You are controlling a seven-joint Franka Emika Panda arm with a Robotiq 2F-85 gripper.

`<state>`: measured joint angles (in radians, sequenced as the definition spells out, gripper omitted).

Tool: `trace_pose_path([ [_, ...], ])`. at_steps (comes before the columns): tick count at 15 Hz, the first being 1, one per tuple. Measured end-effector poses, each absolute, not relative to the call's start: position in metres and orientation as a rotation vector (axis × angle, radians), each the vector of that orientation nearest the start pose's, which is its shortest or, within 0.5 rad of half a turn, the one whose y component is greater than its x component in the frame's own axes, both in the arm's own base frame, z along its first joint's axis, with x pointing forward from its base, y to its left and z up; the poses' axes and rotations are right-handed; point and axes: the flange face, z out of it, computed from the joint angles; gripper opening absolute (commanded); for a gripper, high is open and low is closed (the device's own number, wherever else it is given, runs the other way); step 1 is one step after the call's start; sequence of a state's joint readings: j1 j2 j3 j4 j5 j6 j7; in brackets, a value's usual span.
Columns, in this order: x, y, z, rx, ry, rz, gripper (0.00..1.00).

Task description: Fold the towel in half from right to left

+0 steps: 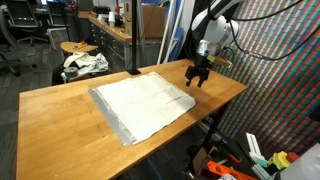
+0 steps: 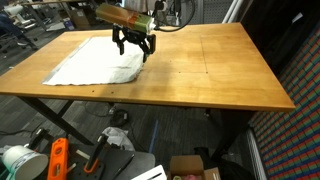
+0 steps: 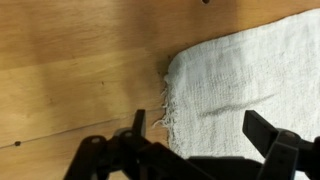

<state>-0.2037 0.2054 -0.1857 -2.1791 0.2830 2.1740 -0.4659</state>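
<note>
The towel [image 1: 142,105] is a pale grey-white cloth lying flat on the wooden table [image 1: 60,115]. It shows in both exterior views, spread out [image 2: 95,65]. My gripper [image 1: 197,76] hangs over the towel's corner, open, with nothing between its fingers. The same gripper [image 2: 133,47] stands just above that corner. In the wrist view the towel's frayed corner [image 3: 235,85] lies straight below the open gripper [image 3: 200,128], one finger over bare wood, the other over cloth.
A stool with a white-and-dark fabric bundle [image 1: 84,62] stands beyond the table's far end. An open box and tools [image 2: 60,158] lie beside the table. The table's other half [image 2: 215,60] is bare wood.
</note>
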Motion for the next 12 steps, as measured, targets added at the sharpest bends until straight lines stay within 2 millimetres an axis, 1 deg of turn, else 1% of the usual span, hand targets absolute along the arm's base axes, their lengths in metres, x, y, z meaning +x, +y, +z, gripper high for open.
trace_pose_path([
  [2, 0.496, -0.194, 0.276, -2.895, 0.127, 0.128, 1.0],
  [5, 0.491, -0.191, 0.267, -2.87, 0.072, 0.116, 1.0],
  [12, 0.482, -0.171, 0.243, -2.841, -0.069, 0.173, 1.0],
])
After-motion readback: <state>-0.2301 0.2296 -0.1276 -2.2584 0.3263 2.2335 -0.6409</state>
